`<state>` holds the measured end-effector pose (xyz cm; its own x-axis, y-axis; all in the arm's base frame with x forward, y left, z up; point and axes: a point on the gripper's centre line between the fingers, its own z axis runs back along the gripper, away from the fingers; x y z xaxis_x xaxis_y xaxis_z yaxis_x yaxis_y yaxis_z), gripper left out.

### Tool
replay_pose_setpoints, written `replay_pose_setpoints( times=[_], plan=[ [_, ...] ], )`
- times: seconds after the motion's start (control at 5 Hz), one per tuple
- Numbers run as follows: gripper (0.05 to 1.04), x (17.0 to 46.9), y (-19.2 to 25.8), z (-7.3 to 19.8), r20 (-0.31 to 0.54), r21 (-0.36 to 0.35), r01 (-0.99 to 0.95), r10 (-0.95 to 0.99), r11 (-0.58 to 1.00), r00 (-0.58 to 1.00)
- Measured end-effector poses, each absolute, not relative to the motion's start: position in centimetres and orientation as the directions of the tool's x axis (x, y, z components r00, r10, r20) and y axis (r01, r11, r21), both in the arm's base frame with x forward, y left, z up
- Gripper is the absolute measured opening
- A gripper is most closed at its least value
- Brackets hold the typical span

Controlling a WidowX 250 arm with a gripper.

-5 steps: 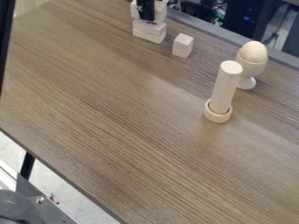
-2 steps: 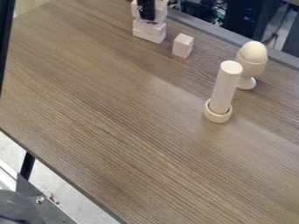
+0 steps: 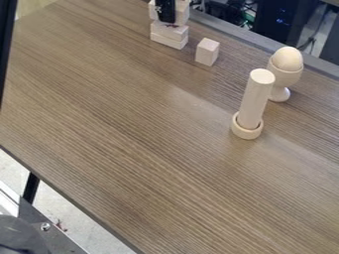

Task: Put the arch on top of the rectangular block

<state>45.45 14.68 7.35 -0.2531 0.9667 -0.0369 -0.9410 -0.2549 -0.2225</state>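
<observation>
I have the gripper point(image 3: 166, 18) at the top of my camera view, over the far edge region of the worktop point(image 3: 126, 129), towards that edge's upper-left end. It is right at the pale arch point(image 3: 182, 13), whose wood shows on both sides of the black tool; I cannot tell whether it is open or closed on the piece. The arch sits directly above two flat rectangular blocks, an upper block point(image 3: 173, 31) stacked on a lower block point(image 3: 167, 40). From this angle I can't tell whether the arch is resting on the upper one or is just above it.

Checking against the two earlier frames, I see the gripper and arch in the same place, and the stack has stayed put. The other pieces match as well: the small block point(image 3: 207, 52) stands just beside the stack, apart from it, on the side towards the right of my view. Farther along the far edge, the wooden egg point(image 3: 288, 58) sits in its stemmed cup point(image 3: 283, 77). Nearer to me and farther in from that edge, the cylinder point(image 3: 255, 101) stands in a low ring point(image 3: 247, 132), tilted slightly in my view. Past the worktop's far edge I have cables point(image 3: 233, 12) and dark equipment point(image 3: 281, 17)
</observation>
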Motion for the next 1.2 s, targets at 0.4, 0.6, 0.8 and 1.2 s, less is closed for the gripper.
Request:
replay_pose_setpoints(
  times=[0.4, 0.6, 0.8, 1.2],
  plan=[
    [0.592, 45.65, 14.29, 6.61, -0.037, -0.211, -0.947, 0.97, -0.244, -0.242],
    [0.592, 45.93, 14.25, 6.63, -0.035, -0.215, -0.947, 0.971, -0.239, -0.237],
    [0.592, 46.05, 14.28, 6.66, -0.031, -0.215, -0.948, 0.972, -0.235, -0.234],
    [0.932, 46.22, 14.09, 6.56, -0.017, -0.196, -0.955, 0.975, -0.222, -0.223]
  ],
)
